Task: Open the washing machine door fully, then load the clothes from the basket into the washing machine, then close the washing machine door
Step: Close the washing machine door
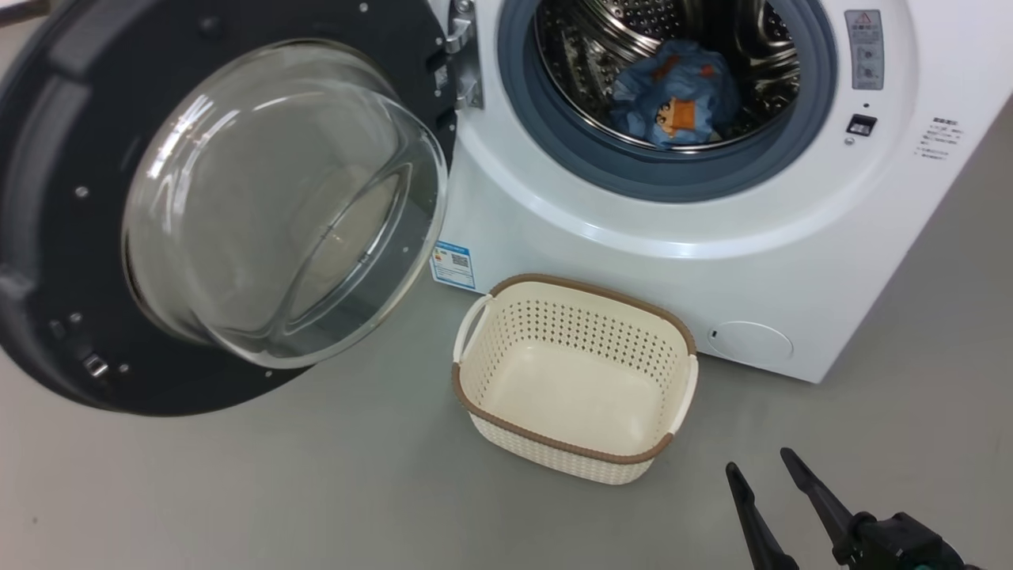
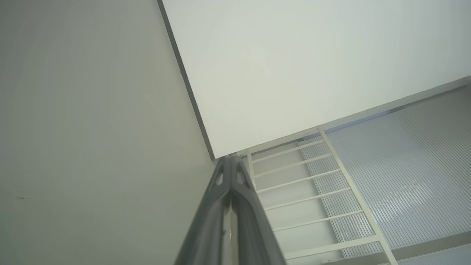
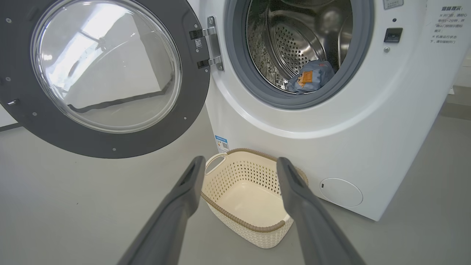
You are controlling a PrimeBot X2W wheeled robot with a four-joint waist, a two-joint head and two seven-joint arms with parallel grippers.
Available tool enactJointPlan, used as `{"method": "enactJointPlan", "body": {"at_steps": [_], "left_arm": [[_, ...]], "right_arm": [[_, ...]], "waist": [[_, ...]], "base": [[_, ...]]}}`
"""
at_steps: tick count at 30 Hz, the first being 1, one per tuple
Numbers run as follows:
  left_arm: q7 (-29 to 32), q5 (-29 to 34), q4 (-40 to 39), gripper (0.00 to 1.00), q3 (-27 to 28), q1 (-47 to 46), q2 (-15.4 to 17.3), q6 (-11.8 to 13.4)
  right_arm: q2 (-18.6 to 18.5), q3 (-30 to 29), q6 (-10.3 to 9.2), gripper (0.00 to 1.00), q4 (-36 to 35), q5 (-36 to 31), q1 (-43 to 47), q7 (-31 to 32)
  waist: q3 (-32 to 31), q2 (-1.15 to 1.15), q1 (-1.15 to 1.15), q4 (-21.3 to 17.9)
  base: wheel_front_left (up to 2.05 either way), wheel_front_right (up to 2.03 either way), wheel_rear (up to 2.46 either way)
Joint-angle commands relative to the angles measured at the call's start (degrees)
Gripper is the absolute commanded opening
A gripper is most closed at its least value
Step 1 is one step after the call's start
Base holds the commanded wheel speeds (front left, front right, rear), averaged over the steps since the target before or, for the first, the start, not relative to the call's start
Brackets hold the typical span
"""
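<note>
The washing machine (image 1: 712, 269) (image 3: 368, 121) stands white with its steel drum exposed. Its door (image 1: 214, 206) (image 3: 106, 70), black with a clear domed window, hangs swung wide to the left. Light blue clothes (image 1: 677, 95) (image 3: 311, 75) with orange prints lie in the drum. On the floor in front sits the cream basket (image 1: 575, 380) (image 3: 244, 197), nothing inside it. My right gripper (image 1: 764, 467) (image 3: 239, 163) hovers open near the basket's right, holding nothing. My left gripper (image 2: 230, 158) is shut with nothing between its fingers, pointing at a wall corner.
Grey floor (image 1: 316, 491) spreads around the basket and under the open door. A white railing (image 2: 305, 191) and a ribbed grey panel (image 2: 404, 176) appear past the left fingers. A round cap (image 1: 748, 342) and a blue label (image 1: 453, 265) sit low on the machine.
</note>
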Motion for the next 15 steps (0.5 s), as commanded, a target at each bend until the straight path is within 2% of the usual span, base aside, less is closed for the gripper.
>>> {"method": "enactJointPlan", "body": {"at_steps": [1, 6, 15], "left_arm": [[0.92, -0.65, -0.62, 0.0, 0.66, -1.37, 4.69, -0.45], [4.5, -2.22, 1.78, 0.0, 0.49, -3.95, 6.36, -0.95], [12.43, -7.25, 4.13, 0.0, 2.05, -7.83, 7.44, -2.1]], "right_arm": [[-0.96, 1.39, 0.57, 1.0, -1.21, 0.28, -2.51, -0.27], [-2.04, 1.58, 0.57, 1.0, -1.11, 0.31, -3.31, -0.27], [-3.65, 2.26, 0.57, 1.0, -0.97, 0.52, -4.71, -0.27]], "waist": [[1.09, 0.0, 0.0, -1.5], [2.74, 0.0, 0.0, -3.88], [5.31, 0.0, 0.0, -7.91]], "base": [[0.0, 0.0, 0.0], [0.0, 0.0, 0.0], [0.0, 0.0, 0.0]]}}
